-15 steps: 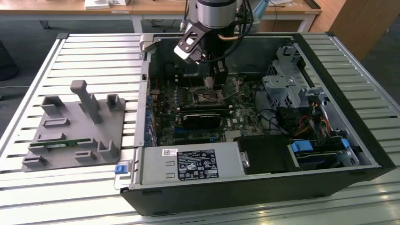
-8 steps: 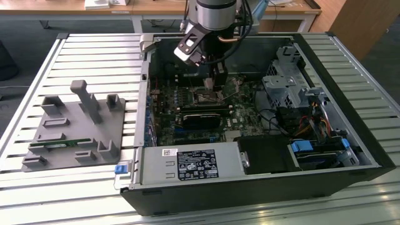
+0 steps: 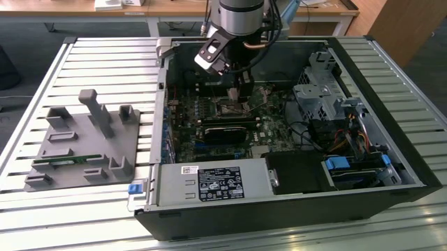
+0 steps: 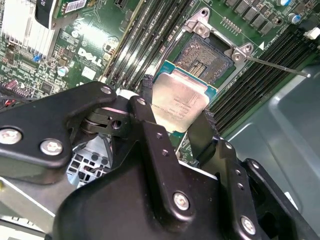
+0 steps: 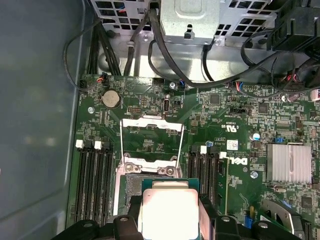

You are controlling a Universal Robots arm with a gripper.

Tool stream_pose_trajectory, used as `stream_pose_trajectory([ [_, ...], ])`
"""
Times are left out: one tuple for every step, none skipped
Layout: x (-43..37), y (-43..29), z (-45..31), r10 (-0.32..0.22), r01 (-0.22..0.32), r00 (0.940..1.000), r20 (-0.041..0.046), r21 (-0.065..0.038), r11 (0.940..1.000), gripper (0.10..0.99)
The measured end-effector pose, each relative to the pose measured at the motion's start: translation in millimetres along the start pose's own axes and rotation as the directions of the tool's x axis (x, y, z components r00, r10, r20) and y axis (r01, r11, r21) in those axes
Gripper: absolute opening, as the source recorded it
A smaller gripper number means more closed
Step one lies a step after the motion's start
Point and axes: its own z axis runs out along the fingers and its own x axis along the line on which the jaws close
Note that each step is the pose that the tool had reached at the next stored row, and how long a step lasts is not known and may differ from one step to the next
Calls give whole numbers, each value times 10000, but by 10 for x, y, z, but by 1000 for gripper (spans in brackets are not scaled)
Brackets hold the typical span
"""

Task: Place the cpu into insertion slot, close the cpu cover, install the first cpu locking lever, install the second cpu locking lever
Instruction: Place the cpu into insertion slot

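Exterior view: the arm (image 3: 241, 15) reaches down into the open case (image 3: 391, 157), which lies on a slatted table (image 3: 104, 57); the gripper (image 3: 239, 99) is low over the middle of the green board (image 3: 209, 141); a grey fixture (image 3: 84, 141) sits on the table to the exterior view's left of the case, with a green module (image 3: 70, 161) lying in it.

Second wrist view: the gripper (image 4: 177, 107) is clamped on the cpu (image 4: 182, 97), one black finger (image 4: 145, 115) on each of two opposite edges; the cpu is silver side up, tilted, and held just over the near edge of the slot (image 4: 202, 55); the slot's dark contact field is mostly exposed, so the cpu is not seated; a thin silver rod (image 4: 275, 65) stands out from one slot corner.

First wrist view: the cpu (image 5: 167, 205) sits between the fingers (image 5: 207, 220), overlapping the slot (image 5: 131, 186); the cover (image 5: 150, 123) is swung open, lying away from the slot on the far side, with the board visible through its cut-out.
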Motion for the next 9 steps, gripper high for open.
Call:
stream_pose_trajectory([
  [0,0,4,0,0,10000,0,-1,10000,533],
  [0,-1,7,0,0,10000,0,0,10000,533],
  [0,-1,10,0,0,10000,0,-1,10000,533],
  [0,-1,14,0,0,10000,-1,-1,10000,533],
  [0,-2,18,0,0,10000,-1,-1,10000,533],
  [0,-2,22,0,0,10000,-1,-1,10000,533],
  [0,-3,27,0,0,10000,-1,-1,10000,533],
  [0,-3,29,0,0,10000,0,0,10000,533],
  [0,-3,31,0,0,10000,1,1,10000,533],
])
